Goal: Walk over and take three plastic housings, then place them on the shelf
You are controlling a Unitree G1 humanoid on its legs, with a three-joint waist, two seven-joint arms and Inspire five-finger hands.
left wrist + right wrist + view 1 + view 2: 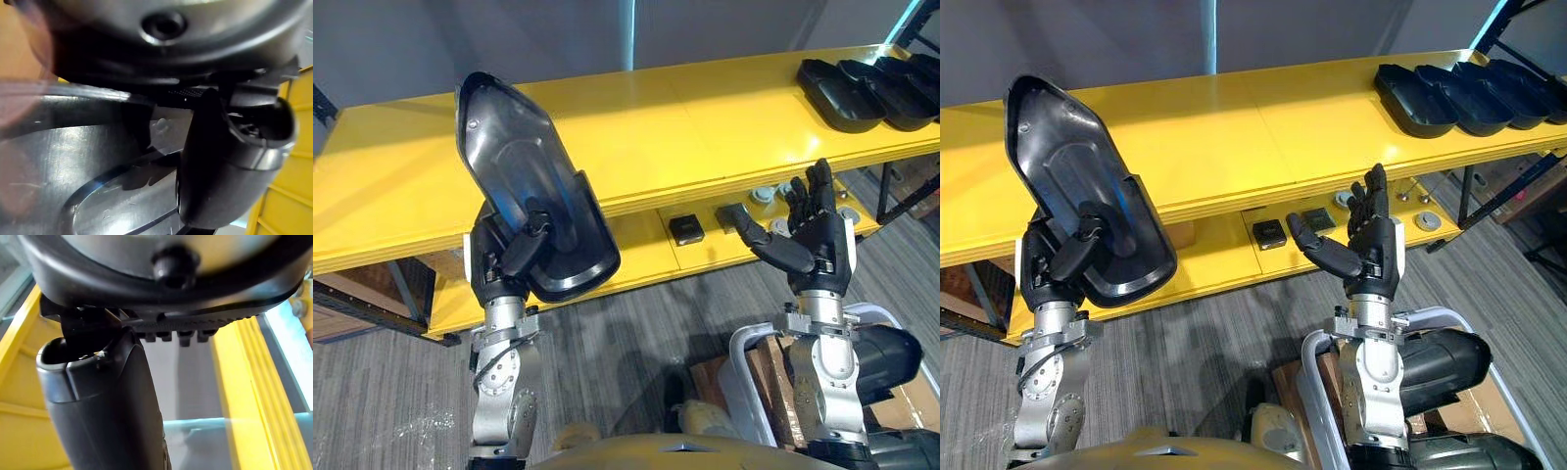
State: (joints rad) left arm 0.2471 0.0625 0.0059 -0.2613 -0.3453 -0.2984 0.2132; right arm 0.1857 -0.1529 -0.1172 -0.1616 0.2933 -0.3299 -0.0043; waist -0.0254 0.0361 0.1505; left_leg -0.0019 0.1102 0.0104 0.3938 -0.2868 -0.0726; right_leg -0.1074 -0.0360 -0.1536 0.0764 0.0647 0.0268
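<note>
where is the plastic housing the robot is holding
The plastic housing stands tilted in the left hand, on the robot's left, in front of the yellow shelf.

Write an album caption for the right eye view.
The left hand holds a black plastic housing up before the yellow shelf; right hand open; more housings lie at its right end.

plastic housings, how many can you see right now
5 at least. One housing is held up in the left robot hand, before the yellow shelf. Four more housings overlap in a row at the shelf's right end; others may be hidden beyond the view's edge.
</note>
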